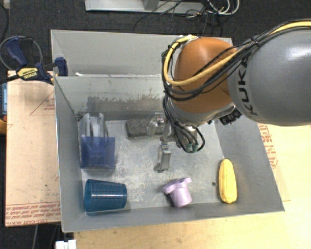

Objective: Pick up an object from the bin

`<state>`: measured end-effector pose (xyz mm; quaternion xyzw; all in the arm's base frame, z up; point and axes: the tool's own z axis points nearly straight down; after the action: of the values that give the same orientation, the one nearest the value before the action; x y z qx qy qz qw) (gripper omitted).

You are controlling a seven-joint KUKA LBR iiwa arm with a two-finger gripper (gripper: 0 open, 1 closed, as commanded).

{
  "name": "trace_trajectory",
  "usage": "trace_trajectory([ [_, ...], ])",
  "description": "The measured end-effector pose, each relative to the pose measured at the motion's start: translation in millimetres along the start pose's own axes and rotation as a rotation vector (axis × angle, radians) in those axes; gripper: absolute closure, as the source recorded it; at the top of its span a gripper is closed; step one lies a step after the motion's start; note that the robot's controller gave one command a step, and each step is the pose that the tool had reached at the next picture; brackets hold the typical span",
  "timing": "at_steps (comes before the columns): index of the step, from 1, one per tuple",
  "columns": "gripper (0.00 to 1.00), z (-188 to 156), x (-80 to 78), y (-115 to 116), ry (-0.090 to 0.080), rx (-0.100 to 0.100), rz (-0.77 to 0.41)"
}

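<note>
Pincer (pixel 163 158) hangs low over the bare middle of the grey metal bin (pixel 67 154), pointing down at the floor. I cannot tell whether it is open or closed, and no thing shows in its grip.

Round it lie five loose things, all apart from one another. A translucent blue box (pixel 97 145) stands by the left wall. Just in front of that, in the near left corner, a dark blue ribbed cup (pixel 104 195) lies on its side. A yellow corn cob (pixel 227 181) lies lengthwise near the right wall. A lilac spool (pixel 179 192), tipped over, lies just on the pincer's near side. A small grey block (pixel 139 128) lies by the back wall, to the pincer's left.

The grey arm (pixel 280 77) comes in from the right above the bin's back right corner. Its orange wrist cover (pixel 202 71), looped with yellow and black cables, hides that part of the floor.
</note>
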<state>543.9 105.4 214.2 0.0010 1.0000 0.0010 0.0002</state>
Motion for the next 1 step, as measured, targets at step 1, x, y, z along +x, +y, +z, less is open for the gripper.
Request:
trace_trajectory([
  [1,0.0,0.0,0.0,0.0,0.0,0.0,0.0],
])
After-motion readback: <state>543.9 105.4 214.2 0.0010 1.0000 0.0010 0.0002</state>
